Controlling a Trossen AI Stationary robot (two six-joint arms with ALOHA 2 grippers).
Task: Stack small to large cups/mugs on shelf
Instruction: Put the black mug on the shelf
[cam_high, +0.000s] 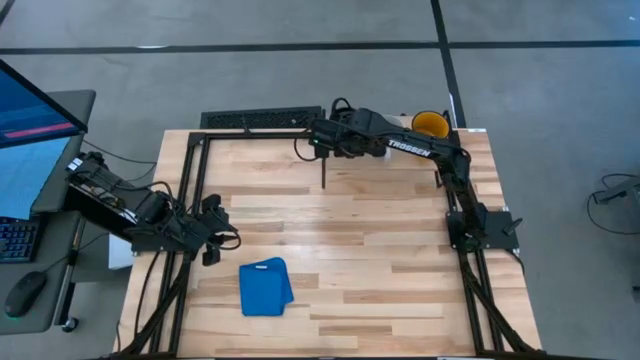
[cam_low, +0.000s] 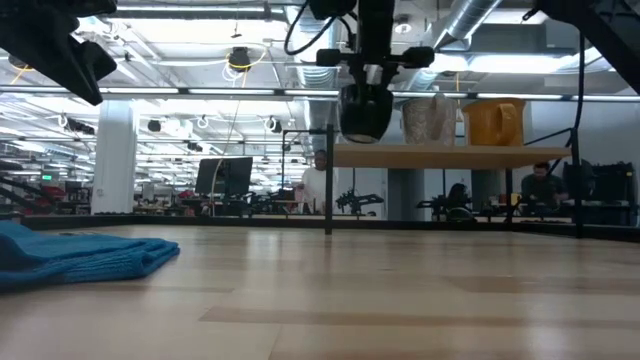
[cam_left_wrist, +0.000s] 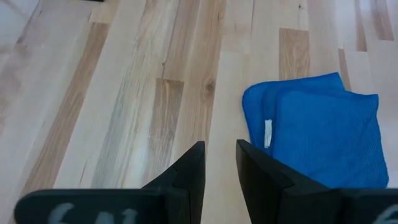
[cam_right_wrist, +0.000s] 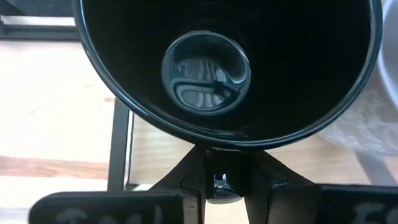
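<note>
Holding a black mug (cam_right_wrist: 224, 68) by its handle, fingers pinched on the handle's sides: right gripper (cam_low: 362, 100), upper centre of the low view, above the shelf's (cam_low: 450, 156) left end. Pale mug (cam_low: 428, 120) and yellow mug (cam_low: 493, 123): standing side by side on the shelf. Left gripper (cam_left_wrist: 219, 168): slightly parted, empty, lower left of the high view, beside a blue cloth (cam_high: 265, 286).

black mug (cam_right_wrist: 224, 68), yellow mug (cam_high: 430, 123), blue cloth (cam_high: 265, 286)
</note>
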